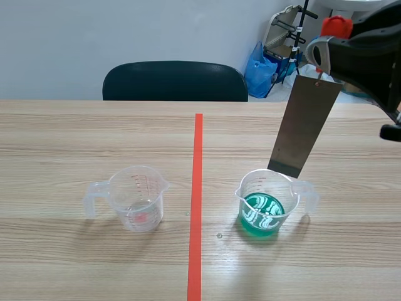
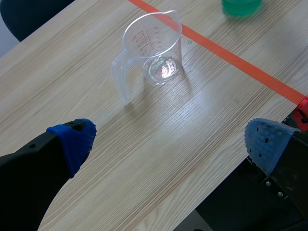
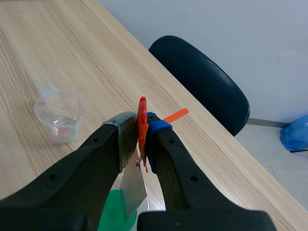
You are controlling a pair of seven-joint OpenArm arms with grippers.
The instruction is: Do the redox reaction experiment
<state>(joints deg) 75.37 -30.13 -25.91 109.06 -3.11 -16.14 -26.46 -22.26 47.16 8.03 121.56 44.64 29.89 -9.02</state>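
I am holding the right arm's jaws pressed together on a small red plastic clip [image 3: 142, 115], pinching it between the pads high over the right side of the pale wooden bench [image 1: 75, 138]. A flat grey rectangular metal sheet [image 1: 305, 128] is hanging from that clip. It is tilting, with its lower end leaning toward the orange-red tape line [image 1: 197, 188] that is running down the middle of the bench. The sheet's bottom edge is sitting right at the far rim of the clear plastic measuring cup of green liquid [image 1: 245, 195]. I cannot tell whether the sheet is touching the rim, but it is not reaching the green liquid [image 1: 261, 214]. That cup is standing just right of the tape line with its handle pointing right.

I am keeping the left arm's jaws spread wide and gripping nothing, with the blue dotted pads [image 2: 72, 139] hovering over the near edge of the bench. Ahead of them, a second clear plastic measuring cup with red markings [image 2: 154, 48] is standing upright left of the tape line, handle pointing left, well apart from the green one. It is looking nearly empty.

A dark chair [image 1: 175, 81] is standing behind the far side of the bench, and a blue bag [image 1: 260, 72] is lying on the floor beyond it.
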